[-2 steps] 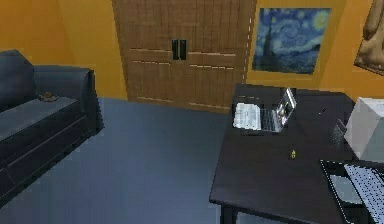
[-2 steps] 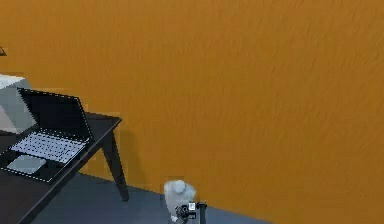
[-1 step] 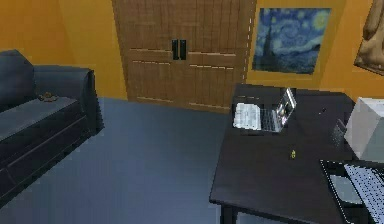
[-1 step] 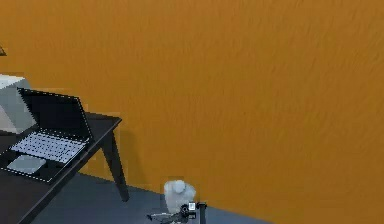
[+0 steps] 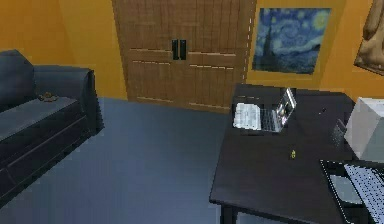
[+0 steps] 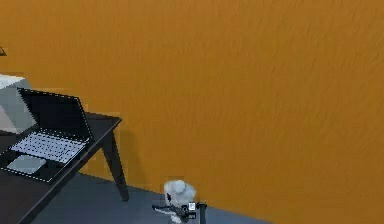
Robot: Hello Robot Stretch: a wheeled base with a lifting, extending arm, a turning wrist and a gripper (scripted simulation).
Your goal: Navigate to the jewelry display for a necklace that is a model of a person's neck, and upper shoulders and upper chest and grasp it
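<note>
Arm side view's six o'clock has the gripper (image 6: 172, 208) close to a pale rounded blob (image 6: 178, 189), probably the jewelry display; whether it holds anything I cannot tell, and a misjudged reach could topple it.

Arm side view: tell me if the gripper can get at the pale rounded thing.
Likely yes: the gripper shows right by the pale rounded thing, nothing between them; the desk stands clear to the left. Contact cannot be told.

You face wooden double doors (image 5: 180, 50) far ahead, a dark sofa (image 5: 40, 110) left, a laptop (image 5: 265, 112) on the desk (image 5: 270, 165) right.
</note>
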